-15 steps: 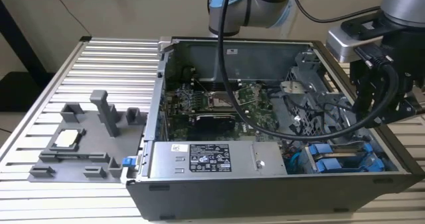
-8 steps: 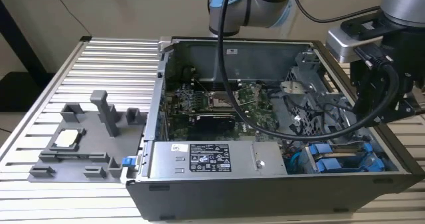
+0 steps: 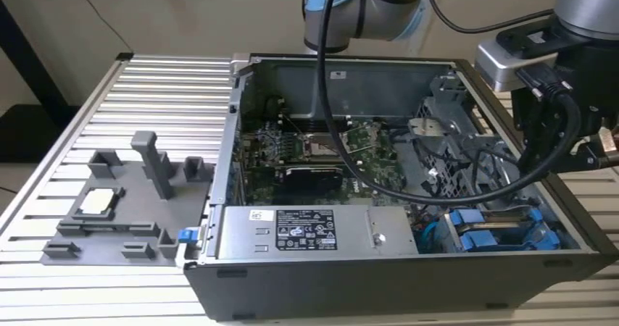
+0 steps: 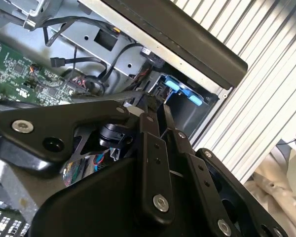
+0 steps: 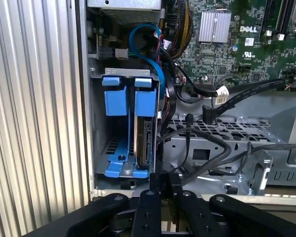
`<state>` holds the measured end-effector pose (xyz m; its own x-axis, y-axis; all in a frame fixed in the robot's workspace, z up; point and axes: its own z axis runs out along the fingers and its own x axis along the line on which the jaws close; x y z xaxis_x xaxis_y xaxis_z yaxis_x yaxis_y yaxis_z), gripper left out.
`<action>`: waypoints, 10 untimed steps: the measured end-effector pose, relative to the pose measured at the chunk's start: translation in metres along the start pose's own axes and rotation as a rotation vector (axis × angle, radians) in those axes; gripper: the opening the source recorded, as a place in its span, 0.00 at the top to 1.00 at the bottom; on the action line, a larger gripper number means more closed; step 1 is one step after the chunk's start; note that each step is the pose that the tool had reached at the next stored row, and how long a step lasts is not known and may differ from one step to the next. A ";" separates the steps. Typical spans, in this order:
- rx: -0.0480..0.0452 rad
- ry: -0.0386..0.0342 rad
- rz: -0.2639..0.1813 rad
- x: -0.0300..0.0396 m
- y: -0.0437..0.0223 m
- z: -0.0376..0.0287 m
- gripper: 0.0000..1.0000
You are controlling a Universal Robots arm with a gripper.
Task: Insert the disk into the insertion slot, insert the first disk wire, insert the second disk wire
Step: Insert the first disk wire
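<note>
The disk [image 5: 146,143] stands on edge inside the drive bay, its blue carrier [image 5: 144,102] beside a second blue carrier [image 5: 115,101]. The same blue tabs show in the case's front corner on the exterior view's right [image 3: 483,237] and in the second wrist view [image 4: 180,91]. My gripper [image 5: 166,181] hangs just off the bay's open end, over the case wall, fingers [image 4: 149,114] nearly closed. Something thin, probably a cable, seems to be held between them. A loose black wire connector [image 5: 207,112] and a white-tipped one [image 5: 222,92] lie free on the metal cage beside the bay.
The open computer case [image 3: 387,282] holds a motherboard [image 3: 320,148], a silver labelled power-supply box [image 3: 304,230] and tangled black cables [image 3: 483,170]. A blue cable [image 5: 150,59] loops above the bay. A grey fixture [image 3: 126,195] stands on the ribbed table [image 3: 164,80].
</note>
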<state>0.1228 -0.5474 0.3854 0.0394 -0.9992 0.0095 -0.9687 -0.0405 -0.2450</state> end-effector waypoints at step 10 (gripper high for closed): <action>-0.0574 0.0018 -0.001 0.0002 -0.0054 0.0016 0.81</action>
<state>0.1284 -0.5474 0.3852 0.0399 -0.9991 0.0114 -0.9811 -0.0414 -0.1890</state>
